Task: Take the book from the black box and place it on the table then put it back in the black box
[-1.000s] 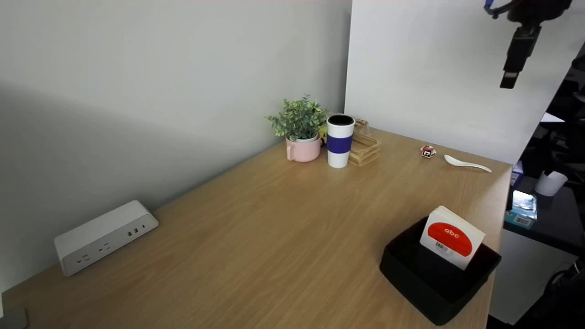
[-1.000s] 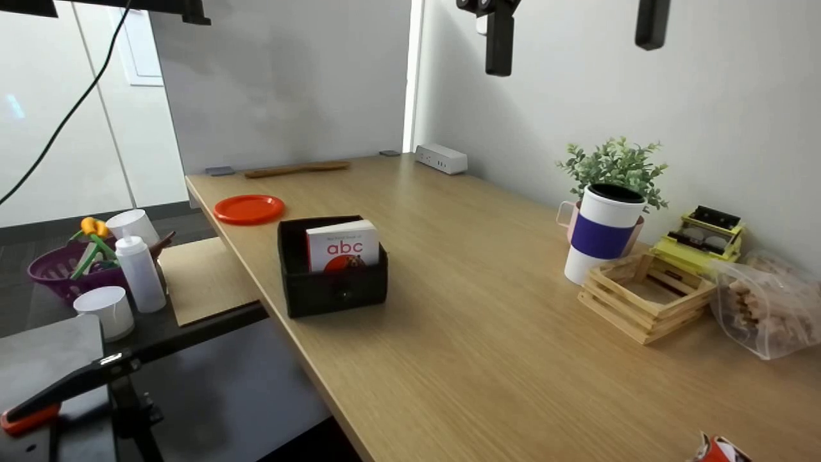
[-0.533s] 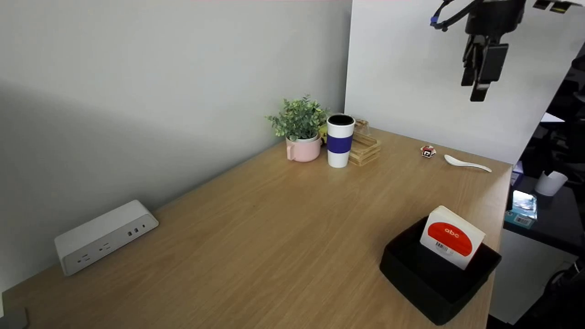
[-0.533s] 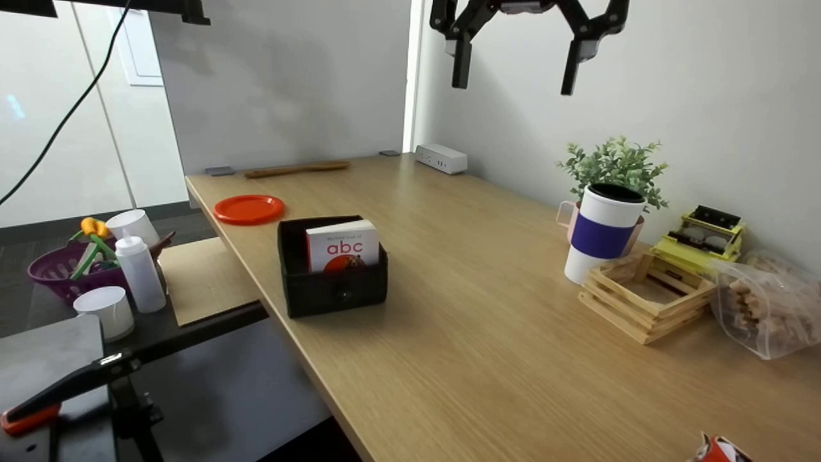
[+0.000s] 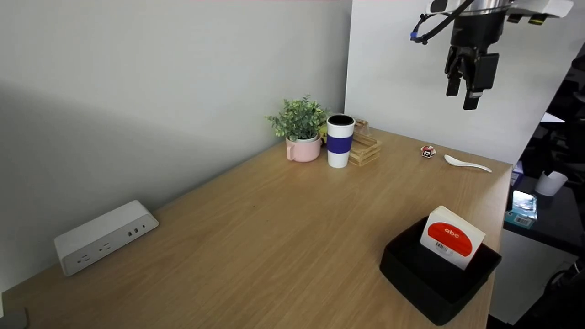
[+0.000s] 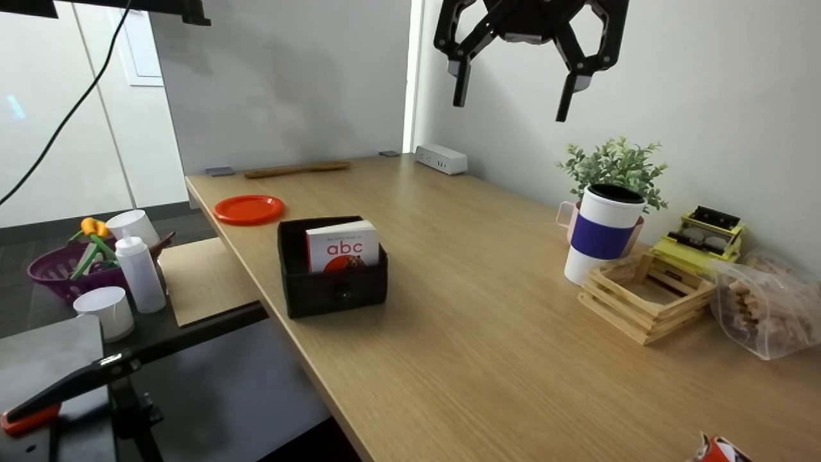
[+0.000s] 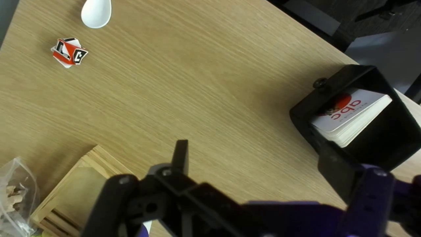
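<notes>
At the left in an exterior view, a red plate [image 6: 249,209] lies just inside the free long edge of the table [image 6: 513,256]. Next comes the black box [image 6: 333,290], close to that same edge and well apart from the edge along the wall [image 6: 737,128]. The book [image 6: 344,249] stands on edge inside it, its top above the rim and its "abc" cover toward the studded side of the box; whether it leans on anything I can't tell. A white power strip [image 6: 441,158] sits by the far corner at the wall.

Farther right, high above the table, hangs the gripper [image 6: 510,113], its fingers [image 6: 461,90] spread wide with nothing between them. Right of it, a travel cup [image 6: 601,237] and a wooden crate [image 6: 683,310] stand near the wall edge.

The coming move turns on a sideways offset: the book lies lower than the fingers and off toward the free edge, not under their gap. The wrist view puts it out past one fingertip, its long top edge slanting across the line between the tips. So the gripper probably has to travel to that edge and turn until it can straddle the book's thin side before coming down.
</notes>
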Robot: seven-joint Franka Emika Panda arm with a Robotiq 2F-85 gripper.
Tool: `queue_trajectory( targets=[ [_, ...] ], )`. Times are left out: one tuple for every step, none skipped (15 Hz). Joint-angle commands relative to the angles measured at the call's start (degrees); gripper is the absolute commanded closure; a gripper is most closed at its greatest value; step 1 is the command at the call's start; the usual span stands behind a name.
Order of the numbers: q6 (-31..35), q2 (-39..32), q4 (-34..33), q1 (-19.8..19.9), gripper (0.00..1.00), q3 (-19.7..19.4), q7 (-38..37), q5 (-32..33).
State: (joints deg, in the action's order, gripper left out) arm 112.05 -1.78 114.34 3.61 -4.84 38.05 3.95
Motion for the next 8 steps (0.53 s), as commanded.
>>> queue_trajectory(
  targets=[
    [-1.6, -0.6, 0.2, 0.4, 0.0, 0.5, 1.1, -3.9],
    [-2.3, -0.9, 0.6, 0.3, 0.0, 0.6, 0.6, -6.2],
    [-3.2, -1.1, 1.3, 0.2, 0.0, 0.8, -0.9, -9.0],
    [-4.0, -1.2, 2.1, 0.2, 0.0, 1.0, -1.6, -12.1],
    [-3.8, -1.1, 3.5, 0.1, 0.0, 1.2, -3.2, -15.0],
    [-3.4, -0.8, 5.0, 0.0, 0.0, 1.5, -4.4, -18.0],
    [-2.3, -0.5, 6.7, 0.0, 0.0, 1.7, -5.7, -21.0],
    [-1.7, -0.3, 8.2, 0.0, 0.0, 1.9, -7.1, -24.0]
  ],
)
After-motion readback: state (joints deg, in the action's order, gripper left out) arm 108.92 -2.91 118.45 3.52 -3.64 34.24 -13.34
